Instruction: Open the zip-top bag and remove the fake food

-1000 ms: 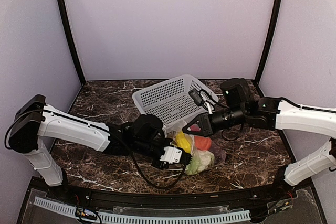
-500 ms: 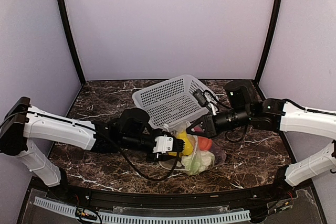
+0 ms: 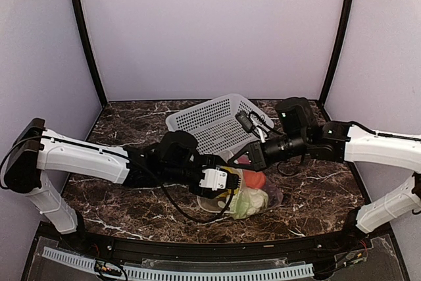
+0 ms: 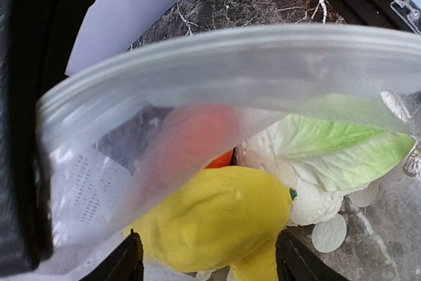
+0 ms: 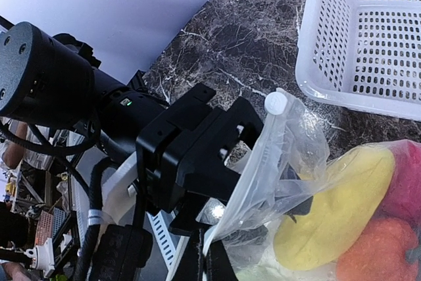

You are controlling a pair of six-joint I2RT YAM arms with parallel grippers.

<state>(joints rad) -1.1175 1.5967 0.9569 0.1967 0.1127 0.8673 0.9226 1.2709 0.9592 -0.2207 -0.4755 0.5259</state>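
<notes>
Dark marble table (image 3: 118, 129), lilac walls, white perforated basket (image 3: 210, 123) at the back. The zip-top bag (image 3: 253, 195) lies front-centre, just in front of the basket, fake food inside it.

Right gripper (image 3: 245, 158): fingers pinched together on the bag's zip strip (image 5: 253, 162) below the white slider (image 5: 275, 103), lifting that edge. Looks like a firm hold.

Left gripper (image 3: 220, 182): at the bag's left side, at the mouth. Jaws spread wide, nothing clamped. In the wrist view the rim (image 4: 230, 51) arcs across above the fingertips (image 4: 128, 261). I can't tell whether the tips are past the rim yet.

Key geometry: the yellow piece (image 4: 217, 222) sits dead ahead of the left gripper, between the two fingertips. Its long axis runs roughly across the gap, tip to tip, so the span looks only just enough. The leafy green-white piece (image 4: 329, 156) is to its right. The red piece (image 4: 191, 143) is behind it, blurred by the film.

Judgement: left arm is the nearer one, so it extracts while the right anchors the bag. Reach straight in, and possibly roll the wrist to grip across the yellow piece's short side. Risk: catching film along with the toy.
</notes>
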